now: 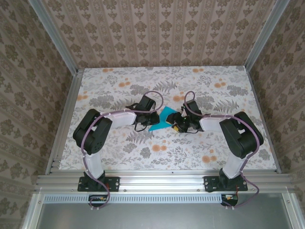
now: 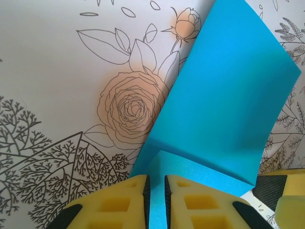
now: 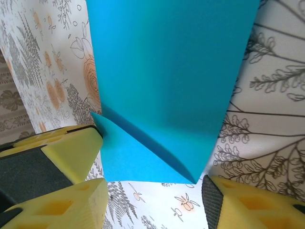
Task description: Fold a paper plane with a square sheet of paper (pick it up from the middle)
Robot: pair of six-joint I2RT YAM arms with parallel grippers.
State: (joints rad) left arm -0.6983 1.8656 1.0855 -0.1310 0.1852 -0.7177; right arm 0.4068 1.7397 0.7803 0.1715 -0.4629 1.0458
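The teal-blue square sheet of paper [image 1: 165,117] is held up off the flowered table [image 1: 143,152] between the two arms, bent, with one corner flap folded over. My left gripper [image 1: 153,119] is shut on the sheet [image 2: 224,105]; its yellow fingers [image 2: 119,200] pinch the flap's edge at the left gripper [image 2: 156,180]. My right gripper [image 1: 177,123] stands open just short of the sheet [image 3: 167,62], and the folded corner [image 3: 138,157] hangs above the gap of the right gripper [image 3: 155,187], touching neither finger. A paper plane is out of view.
The aluminium frame rail [image 1: 157,180] runs along the near edge and patterned walls close in the other three sides. One finger of my left gripper [image 3: 71,143] sits close beside my right gripper's left finger [image 3: 71,205]. Bare tabletop lies on all sides of the sheet.
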